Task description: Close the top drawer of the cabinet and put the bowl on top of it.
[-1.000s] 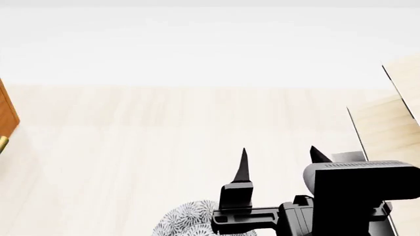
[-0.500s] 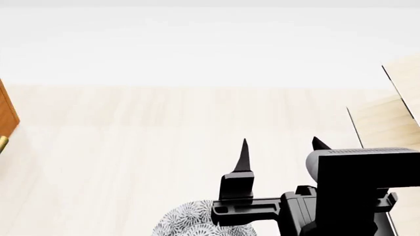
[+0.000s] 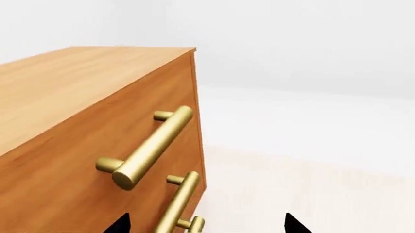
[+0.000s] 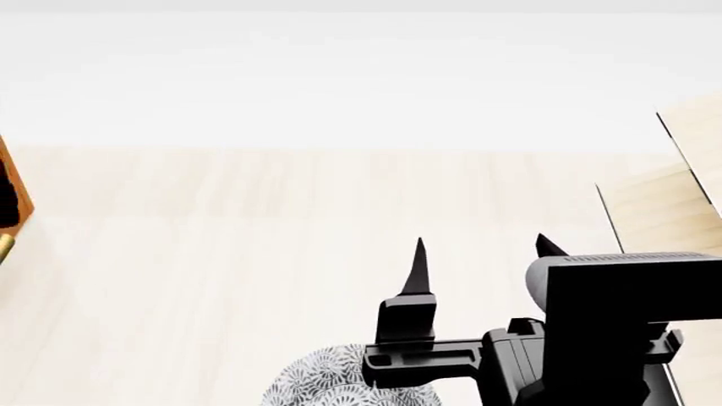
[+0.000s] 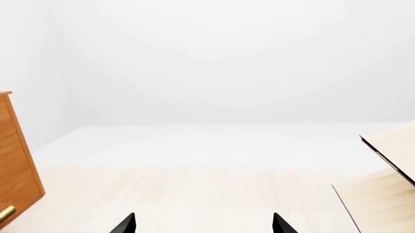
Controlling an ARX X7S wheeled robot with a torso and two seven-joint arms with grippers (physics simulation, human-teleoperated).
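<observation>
Close before the left wrist camera stands the cabinet [image 3: 77, 121], a box of smooth orange-brown wood with fine straight grain, its flat top meeting the front at a crisp edge. On that front the top drawer [image 3: 123, 145] carries a round brass bar handle [image 3: 152, 145] set on two short posts, and it looks flush with the cabinet face; a like handle on the lower drawer front [image 3: 181, 204] shows beneath it. Only two black pointed fingertips [image 3: 120, 224] of the left gripper [image 3: 204, 224] reach into that view, set wide apart with nothing between them.

From the head camera the right gripper [image 4: 485, 254] rises as a blocky matte-black body ending in two slim, tapered spikes, spread apart and holding nothing. Just below its left finger, at the view's lower edge over the pale wood-grain floor [image 4: 226, 254], lies the bowl [image 4: 327, 381], a rounded white form covered in dense grey floral fans, only partly visible. A sliver of the cabinet sits at the far left edge, well apart from the bowl, and pale plywood panels [image 4: 665, 211] with dark edges stand at the right.
</observation>
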